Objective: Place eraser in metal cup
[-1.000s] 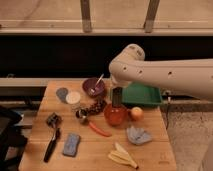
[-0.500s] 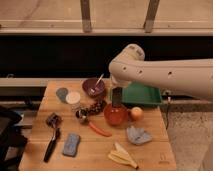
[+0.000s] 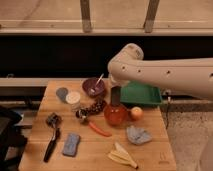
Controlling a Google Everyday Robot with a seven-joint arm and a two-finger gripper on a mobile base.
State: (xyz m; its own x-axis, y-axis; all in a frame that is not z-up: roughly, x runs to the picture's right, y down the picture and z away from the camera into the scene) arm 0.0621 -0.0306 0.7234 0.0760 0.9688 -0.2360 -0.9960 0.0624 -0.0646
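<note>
Hanging over the orange bowl point(image 3: 116, 116) around the middle of the table point(image 3: 150, 150), the gripper point(image 3: 116, 96) has its fingers closed on the eraser. The eraser point(image 3: 52, 119) hangs below the gripper, above the bowl. The metal cup point(image 3: 62, 93) stands towards the back-left corner, beside the cream-topped container point(image 3: 73, 98).

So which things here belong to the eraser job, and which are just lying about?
Job: eraser, metal cup, gripper over the orange bowl, fingers shut on the eraser.
Lying about: orange bowl, purple bowl, cream-topped container, grapes, orange fruit, green tray, red-orange vegetable, cloth, banana, blue-grey pad, black-handled tool.
</note>
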